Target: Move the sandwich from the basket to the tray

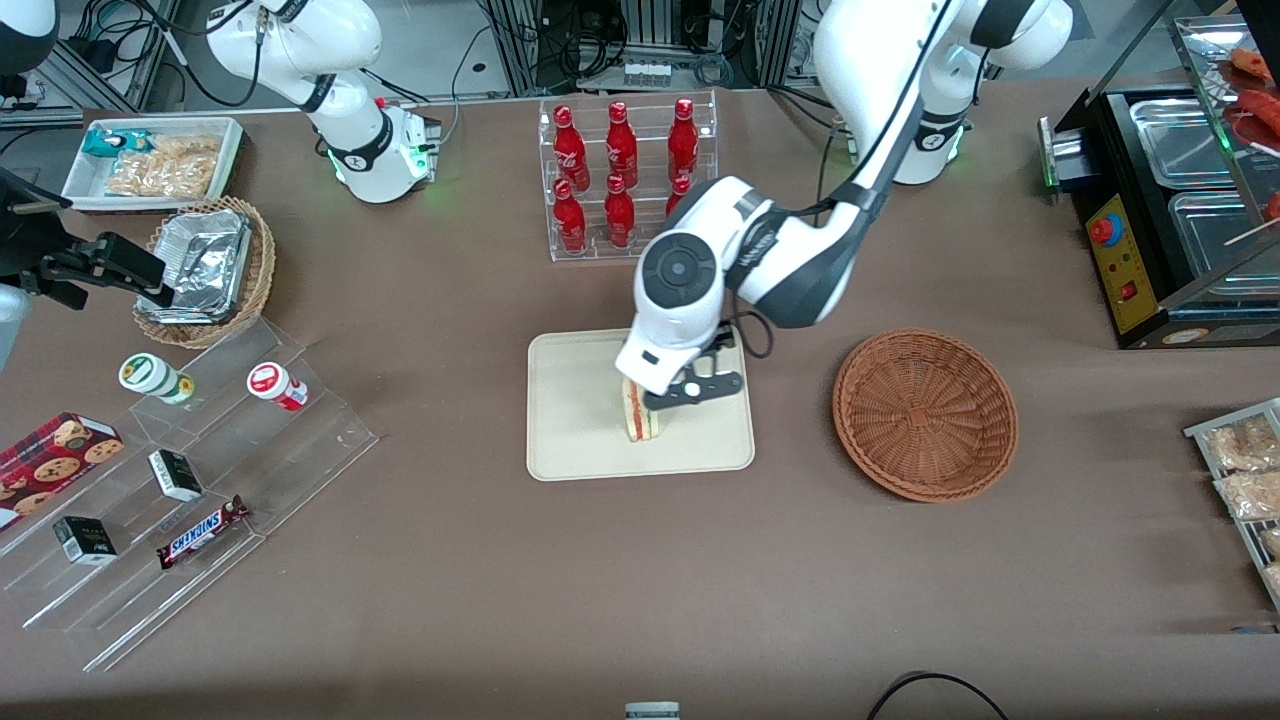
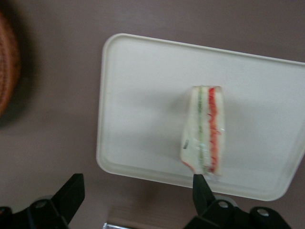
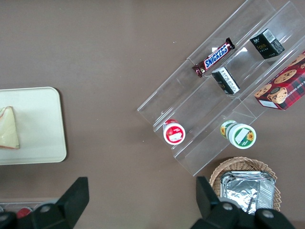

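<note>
The sandwich (image 1: 640, 415) is on the tray (image 1: 580, 400), and the basket (image 1: 925, 412) sits empty well apart toward the working arm's end of the table. By my read this is just past the release step, with the delivery itself done.

The gripper (image 1: 668, 400) hangs right over the sandwich in the front view, well above the tray. The wrist view settles the fingers: they are spread wide, one fingertip (image 2: 71, 191) out over bare table, the other fingertip (image 2: 199, 183) in line with the sandwich's end, nothing pinched between them. So the sandwich looks let go, standing on its edge with the red and green filling stripes facing up at the wrist camera.

What comes next, I'd judge, is a move off to the side, toward the basket. That one finger sits well above the wedge, so no sideways drift on the way out could clip it and tip it over or nudge it toward the rim.

Now the views against each other. The front view gives the layout: tray in the middle, basket beside it, a rack of red bottles (image 1: 622, 175) farther from the camera than the tray. But the arm hides much of the sandwich there. The wrist view shows the open fingers and the filling layers plainly, plus only a sliver of the basket (image 2: 7, 67). The parked arm's camera catches mostly the clear snack rack, with the sandwich (image 3: 9, 129) only at the frame edge, seen as a pale triangle.
</note>
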Motion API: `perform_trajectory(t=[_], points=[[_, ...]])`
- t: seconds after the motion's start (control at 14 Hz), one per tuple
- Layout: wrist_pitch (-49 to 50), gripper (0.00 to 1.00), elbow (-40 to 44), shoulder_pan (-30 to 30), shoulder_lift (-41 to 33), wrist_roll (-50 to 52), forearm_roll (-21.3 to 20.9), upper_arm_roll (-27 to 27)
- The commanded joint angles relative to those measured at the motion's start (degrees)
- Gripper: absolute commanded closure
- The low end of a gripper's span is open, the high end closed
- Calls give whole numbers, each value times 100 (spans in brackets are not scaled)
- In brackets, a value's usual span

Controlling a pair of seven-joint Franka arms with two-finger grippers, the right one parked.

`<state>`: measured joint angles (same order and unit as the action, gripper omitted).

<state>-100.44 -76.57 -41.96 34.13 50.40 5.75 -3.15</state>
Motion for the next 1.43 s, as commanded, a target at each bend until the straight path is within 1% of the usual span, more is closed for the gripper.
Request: perform_trajectory(t=[0.0,0.21,0.43,0.64,0.79,0.86,1.0,1.14,1.36], points=[[322,0,-419,-49,-459,23,-100,-421],[288,0,-1025,38,-943,-731,-83,-879],[349,0,-1298,494,-1276,-1400,-83,-907],[349,0,-1824,749,-1934,-1831,-100,-977],[585,0,-1967,1223,-2279,-2410,-135,-925],[795,0,-1924,1399,-2323,-2604,-135,-829],[885,0,-1914,1926,-2481,-2798,-188,-408],[1061,0,-1914,2479,-2692,-2895,-494,128],[1166,0,-1949,3244,-2929,-3526,-513,621]])
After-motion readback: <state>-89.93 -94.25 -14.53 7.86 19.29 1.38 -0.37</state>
